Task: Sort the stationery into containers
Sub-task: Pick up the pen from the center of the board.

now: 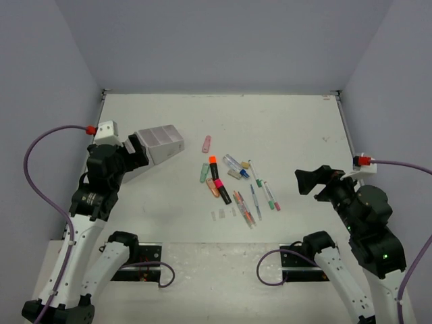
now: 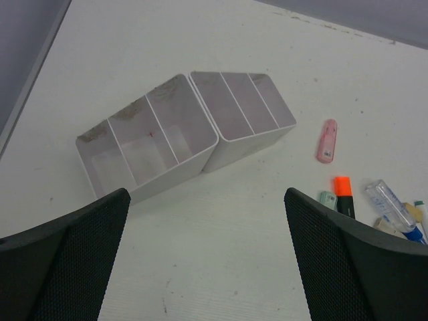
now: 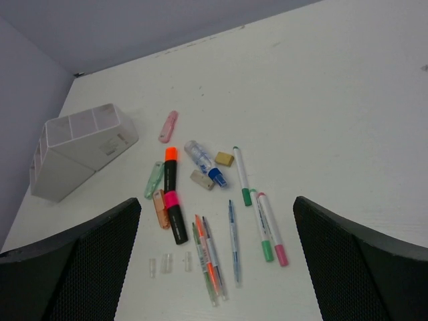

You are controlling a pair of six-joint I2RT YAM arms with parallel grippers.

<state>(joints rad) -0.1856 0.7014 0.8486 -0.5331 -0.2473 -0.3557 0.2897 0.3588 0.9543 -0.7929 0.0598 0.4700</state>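
The two white trays [image 2: 144, 144] sit toward the back-left of the table [image 1: 290, 121], pressed together at an angle, three compartments each. The left gripper [image 2: 204, 200] hangs just beside them on the near-left side, jaws spread wide and not gripping anything.

All the stationery [image 1: 236, 189] is lying loose mid-table, well apart from the trays. There are two black markers end to end, one with an orange cap and one with a pink cap. A pink piece [image 3: 168, 126] sits off on its own, a bit nearer the trays. There's also a clear tube with a blue tip [image 3: 202, 160] with a little beige block [image 3: 224, 158] just beside it. Then a few thin pens [image 3: 271, 231] with green and pink ends, plus some tiny clear bits [image 3: 167, 264] at the near edge of the pile.

The right gripper [image 3: 217, 204] hovers off to the right of the pile, also wide open with nothing in it.
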